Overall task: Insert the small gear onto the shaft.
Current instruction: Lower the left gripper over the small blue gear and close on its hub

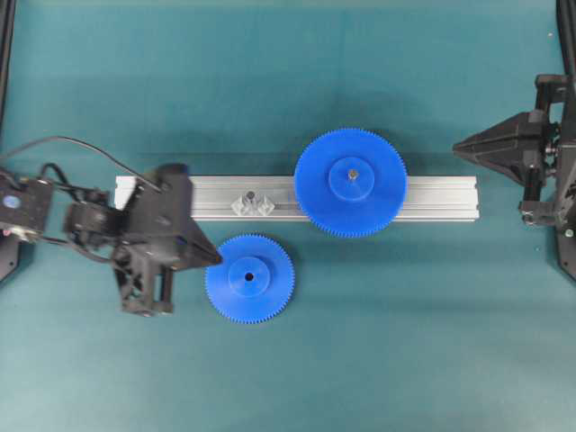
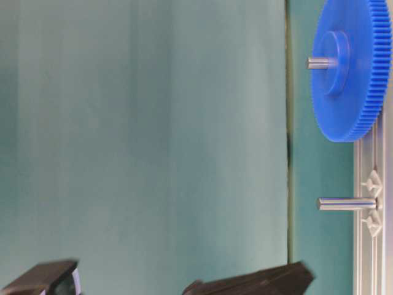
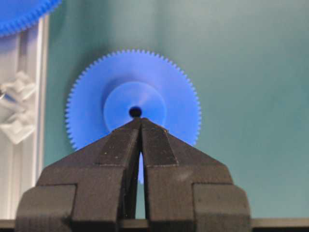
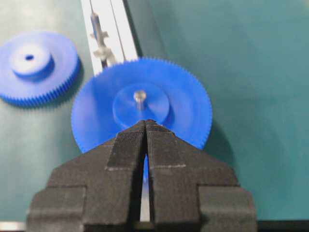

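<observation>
Lying flat on the desk (image 1: 405, 342) beside the rail (image 1: 432, 198), the small gear (image 1: 249, 278) could get shoved away from the shaft (image 1: 253, 200) because both pincers, left (image 1: 216, 258) and right (image 1: 456, 146), are pressed together.

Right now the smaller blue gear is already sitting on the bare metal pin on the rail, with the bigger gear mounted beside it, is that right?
Not quite. The small gear is lying flat on the green table, in front of the rail, not on the shaft, which stands bare. The overhead view shows it. The larger gear is indeed mounted on the rail.
</observation>
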Controlling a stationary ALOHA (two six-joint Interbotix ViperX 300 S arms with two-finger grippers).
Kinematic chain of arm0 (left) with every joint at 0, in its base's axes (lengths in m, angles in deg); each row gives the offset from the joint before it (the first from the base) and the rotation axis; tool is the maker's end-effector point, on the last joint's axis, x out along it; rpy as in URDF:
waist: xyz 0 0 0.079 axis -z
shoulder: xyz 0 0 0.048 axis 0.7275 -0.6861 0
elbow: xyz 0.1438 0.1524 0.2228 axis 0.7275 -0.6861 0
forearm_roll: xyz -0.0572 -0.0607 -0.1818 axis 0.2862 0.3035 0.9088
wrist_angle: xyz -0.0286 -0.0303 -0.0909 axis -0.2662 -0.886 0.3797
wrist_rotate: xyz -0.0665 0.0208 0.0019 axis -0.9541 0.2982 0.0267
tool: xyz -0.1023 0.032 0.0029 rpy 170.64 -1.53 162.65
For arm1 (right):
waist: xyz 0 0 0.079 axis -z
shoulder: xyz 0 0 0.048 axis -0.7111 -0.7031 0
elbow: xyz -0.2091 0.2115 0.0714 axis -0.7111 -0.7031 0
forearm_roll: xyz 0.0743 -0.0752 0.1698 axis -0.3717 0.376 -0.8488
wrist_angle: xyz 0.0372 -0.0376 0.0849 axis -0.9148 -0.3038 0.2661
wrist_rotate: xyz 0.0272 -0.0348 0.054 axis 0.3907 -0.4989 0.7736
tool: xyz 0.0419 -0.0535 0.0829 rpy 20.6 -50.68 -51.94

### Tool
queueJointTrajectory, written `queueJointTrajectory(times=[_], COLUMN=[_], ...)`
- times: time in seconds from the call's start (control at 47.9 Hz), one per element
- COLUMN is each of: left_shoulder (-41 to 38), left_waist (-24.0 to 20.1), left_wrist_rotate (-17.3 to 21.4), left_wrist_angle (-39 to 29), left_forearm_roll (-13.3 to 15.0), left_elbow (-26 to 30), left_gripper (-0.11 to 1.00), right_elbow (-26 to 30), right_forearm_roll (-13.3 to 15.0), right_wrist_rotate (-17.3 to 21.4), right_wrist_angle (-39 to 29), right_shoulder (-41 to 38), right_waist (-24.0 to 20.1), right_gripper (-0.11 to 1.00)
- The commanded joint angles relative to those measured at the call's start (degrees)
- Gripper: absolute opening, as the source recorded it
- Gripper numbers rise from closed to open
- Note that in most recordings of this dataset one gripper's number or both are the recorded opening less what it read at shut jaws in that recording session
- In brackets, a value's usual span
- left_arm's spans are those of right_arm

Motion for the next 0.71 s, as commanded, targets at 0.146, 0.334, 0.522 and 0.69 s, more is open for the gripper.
queueJointTrajectory(times=[0.146, 0.334, 0.522, 0.69], left_shoulder=[-3.3, -5.8, -10.0, -15.7], left_waist=[0.4, 0.4, 0.4, 0.4], left_wrist_rotate=[0.0, -0.3, -2.2, -2.4], left_wrist_angle=[-0.8, -1.3, -3.4, -9.6], left_forearm_roll=[-0.1, -0.1, -0.1, -0.1], left_elbow=[2.9, 4.0, 6.9, 10.5], left_gripper=[0.09, 0.55, 0.93, 0.92], right_elbow=[-0.4, -0.4, -0.6, -0.6], right_forearm_roll=[-0.1, -0.1, -0.1, -0.1], right_wrist_rotate=[0.5, 0.5, 0.5, 0.5], right_wrist_angle=[-2.7, -3.9, -3.9, -3.9], right_shoulder=[-0.5, 0.0, 0.5, 1.0], right_waist=[0.1, 0.2, 0.1, 0.1], right_gripper=[0.05, 0.05, 0.05, 0.05])
